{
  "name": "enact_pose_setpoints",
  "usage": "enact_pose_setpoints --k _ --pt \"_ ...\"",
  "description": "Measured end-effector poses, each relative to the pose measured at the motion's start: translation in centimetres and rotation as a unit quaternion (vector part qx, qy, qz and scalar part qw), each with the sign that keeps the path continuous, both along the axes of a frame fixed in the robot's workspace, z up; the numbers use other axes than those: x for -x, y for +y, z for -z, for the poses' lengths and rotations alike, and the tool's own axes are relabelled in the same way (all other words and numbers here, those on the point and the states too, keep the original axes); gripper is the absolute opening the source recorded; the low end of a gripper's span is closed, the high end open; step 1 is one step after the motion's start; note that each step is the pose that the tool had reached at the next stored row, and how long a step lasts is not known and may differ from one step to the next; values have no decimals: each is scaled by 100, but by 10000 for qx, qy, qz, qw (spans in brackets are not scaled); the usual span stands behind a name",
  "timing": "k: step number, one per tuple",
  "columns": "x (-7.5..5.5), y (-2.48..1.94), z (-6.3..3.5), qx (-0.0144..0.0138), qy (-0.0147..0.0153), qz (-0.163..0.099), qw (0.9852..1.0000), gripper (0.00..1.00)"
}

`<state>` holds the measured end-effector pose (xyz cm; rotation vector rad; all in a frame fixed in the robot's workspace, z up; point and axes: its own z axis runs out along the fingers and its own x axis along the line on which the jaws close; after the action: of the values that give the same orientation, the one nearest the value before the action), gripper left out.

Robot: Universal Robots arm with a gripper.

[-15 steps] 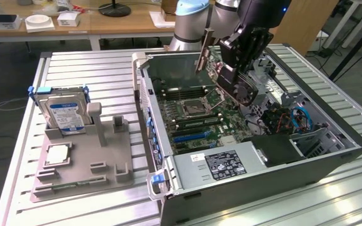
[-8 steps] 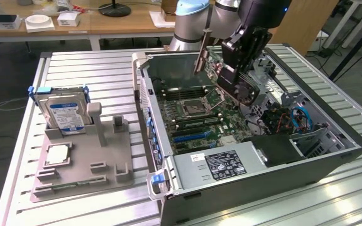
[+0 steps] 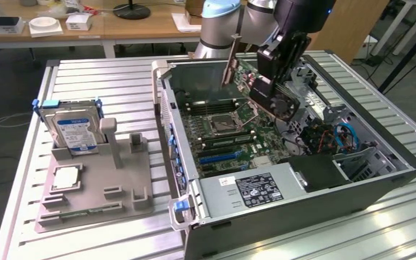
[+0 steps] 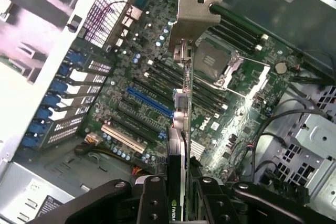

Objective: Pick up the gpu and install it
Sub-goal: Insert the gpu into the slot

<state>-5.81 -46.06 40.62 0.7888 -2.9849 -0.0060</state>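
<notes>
- Nearest me: open PC case (image 3: 381, 184) lying on its side on a slatted metal table (image 3: 92, 76), side panel off, insides showing.
- At the case's near end, the power supply (image 3: 255, 189), label facing up.
- To the exterior view's left of the case, well apart from the arm: grey fixture tray (image 3: 99, 184) w/ 1 hard drive (image 3: 74, 132) standing upright in it, blue-white label facing me.
- Mid-case: motherboard (image 3: 226, 135) flat on the case floor, blue slot (image 3: 219, 157) near the power supply, CPU socket (image 3: 222, 123) further in.
- The gpu (image 3: 270, 100) is up in the air over the motherboard's far half, tilted, not seated in any slot. Its metal bracket (image 3: 229, 65) sits at the end toward the exterior view's left.
- Gripper (image 3: 274, 67) comes down from above and clamps the gpu. In the wrist view the black fingers (image 4: 152, 198) sit narrow on either face of the card, which runs edge-on away from them to the bracket, w/ the board's slots below.
- Behind: the arm (image 3: 222, 21) rising at the case's far side.
- Furthest back: wooden desks (image 3: 121, 27) w/ small boxes & a lamp base.
</notes>
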Motion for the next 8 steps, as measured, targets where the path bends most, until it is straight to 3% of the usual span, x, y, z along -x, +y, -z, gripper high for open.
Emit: enact_pose_setpoints --k 8 --pt "-6 0 7 0 0 -376 9993 26"
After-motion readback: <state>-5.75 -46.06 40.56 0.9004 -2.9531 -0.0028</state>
